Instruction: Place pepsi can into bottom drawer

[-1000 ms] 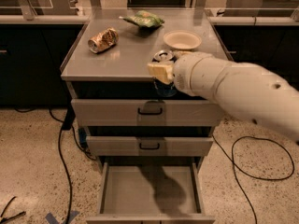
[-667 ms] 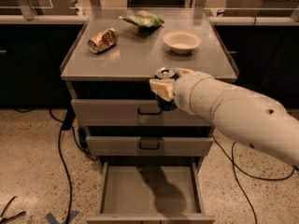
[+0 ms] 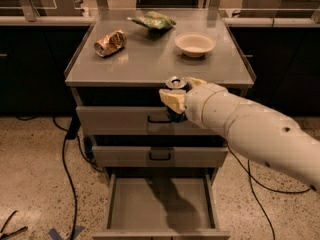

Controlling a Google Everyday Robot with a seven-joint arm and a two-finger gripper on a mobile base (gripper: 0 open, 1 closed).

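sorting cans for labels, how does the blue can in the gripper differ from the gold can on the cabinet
The small dark blue pepsi can stands upright, silver top up; the crushed gold can lies on its side. The pepsi can looks round; the gold can is crumpled. The gripper holds the pepsi can in front of the cabinet's edge; the gold can rests on the grey metal cabinet top. Both are drink cans.

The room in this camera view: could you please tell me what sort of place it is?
Probably a lab or workshop: a grey drawer cabinet, dark benches behind it, and loose cables on the speckled floor. The gripper holds the pepsi can before the top drawer, above the open bottom drawer.
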